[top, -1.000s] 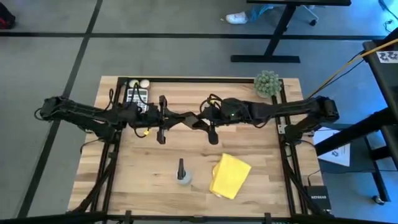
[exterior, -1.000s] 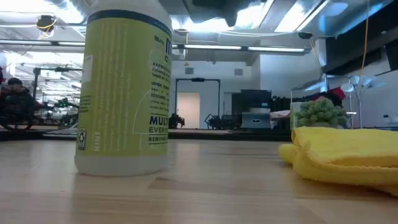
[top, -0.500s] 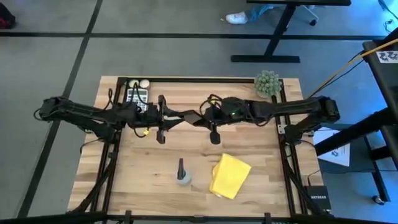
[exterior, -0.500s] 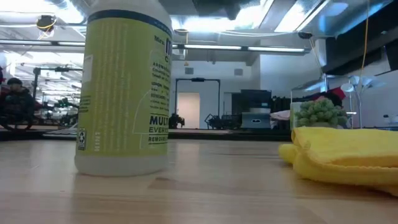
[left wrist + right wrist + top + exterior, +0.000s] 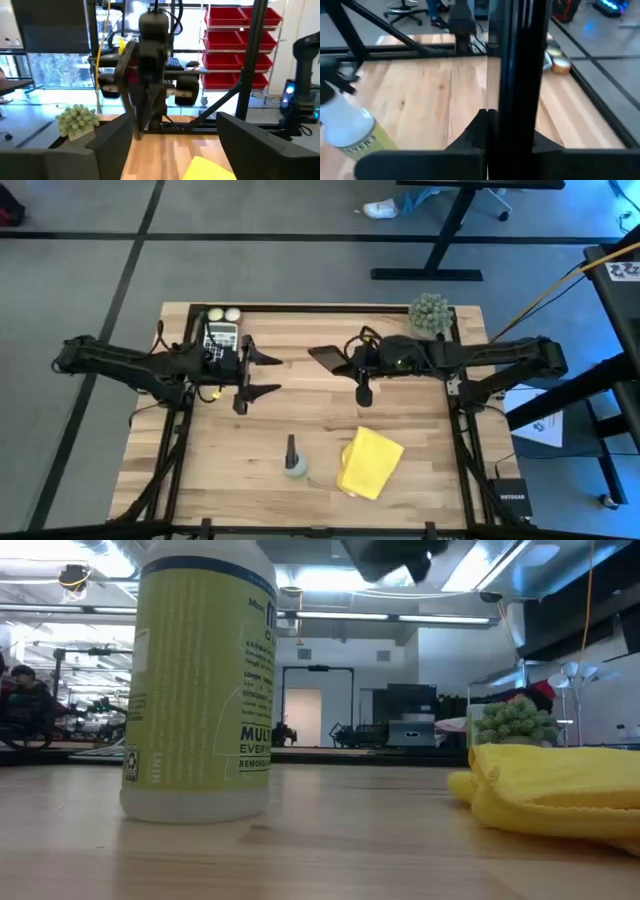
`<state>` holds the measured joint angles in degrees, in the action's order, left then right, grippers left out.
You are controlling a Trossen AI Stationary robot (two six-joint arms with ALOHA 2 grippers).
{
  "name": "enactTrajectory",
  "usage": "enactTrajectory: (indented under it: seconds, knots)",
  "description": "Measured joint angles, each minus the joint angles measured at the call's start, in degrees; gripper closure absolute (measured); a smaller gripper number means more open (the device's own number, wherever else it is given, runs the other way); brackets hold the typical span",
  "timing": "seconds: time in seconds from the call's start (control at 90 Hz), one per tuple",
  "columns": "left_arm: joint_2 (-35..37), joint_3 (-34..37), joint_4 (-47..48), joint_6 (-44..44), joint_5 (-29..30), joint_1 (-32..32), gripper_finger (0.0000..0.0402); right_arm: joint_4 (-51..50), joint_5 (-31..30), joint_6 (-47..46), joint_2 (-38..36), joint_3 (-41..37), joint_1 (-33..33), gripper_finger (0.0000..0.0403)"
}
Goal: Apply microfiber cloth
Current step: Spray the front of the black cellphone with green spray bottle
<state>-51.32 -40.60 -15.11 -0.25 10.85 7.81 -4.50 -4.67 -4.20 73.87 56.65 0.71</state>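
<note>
The yellow microfiber cloth (image 5: 370, 462) (image 5: 560, 795) lies folded on the table, near the front edge and right of centre; no gripper touches it. My right gripper (image 5: 350, 364) hovers over the far middle of the table, shut on a black smartphone (image 5: 327, 358). My left gripper (image 5: 268, 374) hovers to the phone's left, level and open, with nothing between its fingers (image 5: 102, 150). In the left wrist view the phone (image 5: 128, 75) shows in the right gripper ahead. My right gripper pinches the smartphone between its two fingers (image 5: 481, 124) at the phone's right end (image 5: 340, 361). The fingers come level from the table's right. The phone sticks out toward the table's left, tilted and lifted clear of the table.
A spray bottle (image 5: 293, 460) (image 5: 200, 680) stands just left of the cloth. At the far left lie a grey keypad device (image 5: 220, 335) and two small jars (image 5: 223, 313). A green potted succulent (image 5: 430, 313) sits at the far right corner.
My left gripper has opened, let go of the phone and drawn back toward the table's left edge. My right gripper has gone toward the right edge with the phone, which stays clear of the table. Cloth and bottle have not moved.
</note>
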Motion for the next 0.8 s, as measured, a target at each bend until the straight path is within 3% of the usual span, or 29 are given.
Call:
enactTrajectory:
  seconds: [0.222,0.4,0.8]
  knots:
    - [-0.01,0.00,-0.43,-1.99,-0.10,0.07,0.0133,11.43,-0.77,-3.01,0.00,-7.99,0.00,0.0397]
    - [0.36,0.00,-1.27,-1.05,0.27,0.09,0.0121,12.15,-0.89,-3.19,-0.01,-8.90,0.00,0.0398]
    - [0.74,0.00,-1.27,0.37,1.81,0.03,0.0005,12.20,-0.87,-2.98,-0.02,-8.89,0.00,0.0398]
